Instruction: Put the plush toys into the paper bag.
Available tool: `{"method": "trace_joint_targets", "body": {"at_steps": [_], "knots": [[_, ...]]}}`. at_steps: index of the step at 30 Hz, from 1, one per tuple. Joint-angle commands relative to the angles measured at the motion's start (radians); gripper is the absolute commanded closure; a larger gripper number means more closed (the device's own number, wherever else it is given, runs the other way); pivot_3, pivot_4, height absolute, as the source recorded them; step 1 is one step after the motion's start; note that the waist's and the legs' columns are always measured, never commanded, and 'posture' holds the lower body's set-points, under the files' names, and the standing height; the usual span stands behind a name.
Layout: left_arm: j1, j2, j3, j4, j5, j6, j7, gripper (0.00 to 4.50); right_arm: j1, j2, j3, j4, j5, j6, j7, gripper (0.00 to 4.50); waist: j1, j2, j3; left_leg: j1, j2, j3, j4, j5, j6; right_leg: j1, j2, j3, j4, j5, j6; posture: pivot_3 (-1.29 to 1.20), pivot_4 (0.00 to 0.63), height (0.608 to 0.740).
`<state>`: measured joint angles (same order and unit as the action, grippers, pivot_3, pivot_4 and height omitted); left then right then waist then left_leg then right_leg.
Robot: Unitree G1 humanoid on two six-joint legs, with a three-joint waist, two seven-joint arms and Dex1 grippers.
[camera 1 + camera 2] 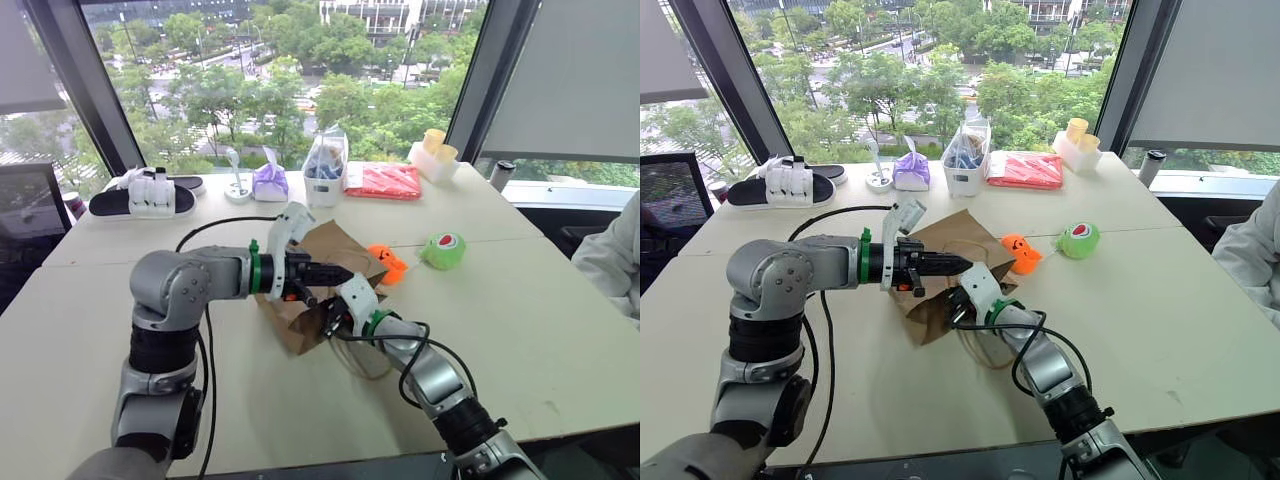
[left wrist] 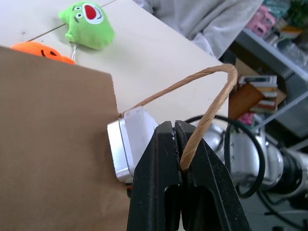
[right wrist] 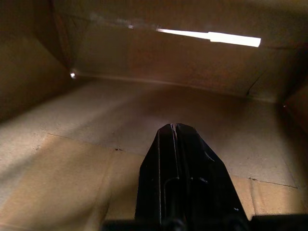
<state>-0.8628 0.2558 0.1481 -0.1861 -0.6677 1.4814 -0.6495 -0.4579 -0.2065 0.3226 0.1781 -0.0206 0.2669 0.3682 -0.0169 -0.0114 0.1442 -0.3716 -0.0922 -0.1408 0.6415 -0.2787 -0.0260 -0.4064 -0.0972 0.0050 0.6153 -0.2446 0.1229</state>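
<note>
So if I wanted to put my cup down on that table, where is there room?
Bare tabletop lies right of the paper bag, this side of the green toy, and along the left edge. The far edge is crowded: slippers, tissue pack, clear bag, red packet.

The brown paper bag (image 1: 318, 285) lies on the pale table (image 1: 520, 330) with its mouth facing the robot. The left claw (image 2: 179, 139) is pinched shut on the thin tan cord handle (image 2: 211, 103), right above the mouth, so it crosses the way in from the top. The right claw (image 3: 174, 132) is already inside the bag, closed, with brown walls close on all sides and bare floor ahead of it. Just past the bag, to the right of both claws, sit the small orange plush toy (image 1: 386, 262) and the round green plush toy (image 1: 443, 250). The table around them is open, so a claw could come at them from the right or from above.
</note>
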Motion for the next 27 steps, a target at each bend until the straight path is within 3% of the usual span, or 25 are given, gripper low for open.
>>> {"method": "trace_joint_targets", "body": {"at_steps": [1, 13, 23, 27], "knots": [[-0.035, -0.022, 0.081, 0.038, -0.027, 0.016, 0.049, 4.49, -0.007, 0.021, -0.007, 0.017, -0.018, -0.028, -0.003, 4.5, 0.0, 0.0, 0.0, 0.0, 0.0, 0.0, 0.0, 0.0, 0.0, 0.0, 0.0, 0.0, 0.0, 0.0, 0.0, 0.0, 0.15, 0.74], [-0.151, -0.155, 0.385, 0.157, -0.098, 0.01, 0.254, 4.49, 0.035, 0.035, -0.018, -0.007, -0.029, -0.038, 0.015, 4.5, 0.001, 0.0, 0.0, 0.0, 0.0, 0.001, 0.0, 0.0, -0.001, -0.001, 0.0, 0.002, 0.0, 0.0, 0.0, 0.0, 0.15, 0.74], [-0.158, -0.172, 0.451, 0.153, -0.159, 0.054, 0.352, 4.49, 0.05, 0.039, -0.028, -0.029, -0.034, -0.054, 0.029, 4.5, 0.0, 0.0, 0.0, 0.0, 0.0, 0.001, 0.0, 0.0, -0.001, -0.001, 0.0, 0.002, 0.0, 0.0, 0.0, 0.0, 0.15, 0.74], [-0.134, -0.183, 0.46, 0.124, -0.182, 0.085, 0.377, 4.49, 0.156, 0.035, -0.11, -0.256, 0.077, -0.097, 0.052, 4.5, 0.005, 0.0, 0.0, 0.0, 0.0, 0.001, 0.0, 0.0, -0.001, -0.001, 0.0, 0.002, 0.0, 0.0, 0.0, 0.0, 0.15, 0.74]]}}
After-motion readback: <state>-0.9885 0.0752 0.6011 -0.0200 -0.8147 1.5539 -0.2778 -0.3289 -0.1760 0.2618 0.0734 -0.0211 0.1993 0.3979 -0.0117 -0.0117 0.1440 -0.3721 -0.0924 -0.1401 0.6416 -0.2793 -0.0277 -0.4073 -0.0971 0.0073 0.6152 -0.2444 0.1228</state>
